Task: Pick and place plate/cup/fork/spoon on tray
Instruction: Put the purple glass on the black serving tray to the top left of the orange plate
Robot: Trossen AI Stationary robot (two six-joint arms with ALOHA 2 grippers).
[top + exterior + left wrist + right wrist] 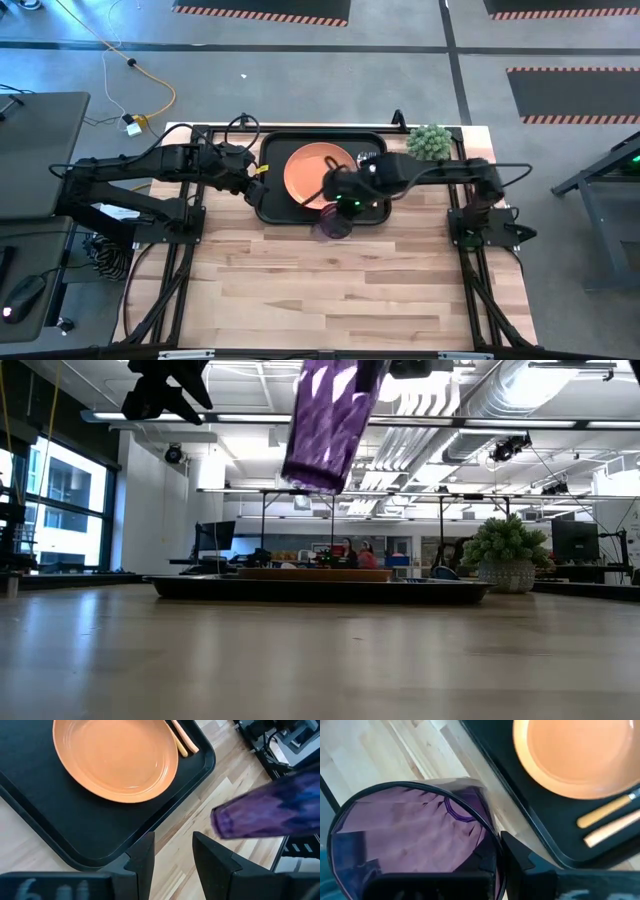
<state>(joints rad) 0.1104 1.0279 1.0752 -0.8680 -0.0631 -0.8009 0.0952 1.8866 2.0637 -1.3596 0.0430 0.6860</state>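
Right gripper [338, 212] clamps the cup [333, 225] aloft — carry it over the tray [272, 205] rim, set it upright beside the plate [315, 172] — left gripper [172, 851] waits, parted and empty.

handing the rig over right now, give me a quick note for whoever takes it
Right gripper: shut on the cup, held in the air, tilted, near the tray's near edge.
Left gripper: open, empty, over the tray's left end.
Done: plate on the tray; two tan utensil handles lie beside it, heads visible.
Left: set the cup on the tray.
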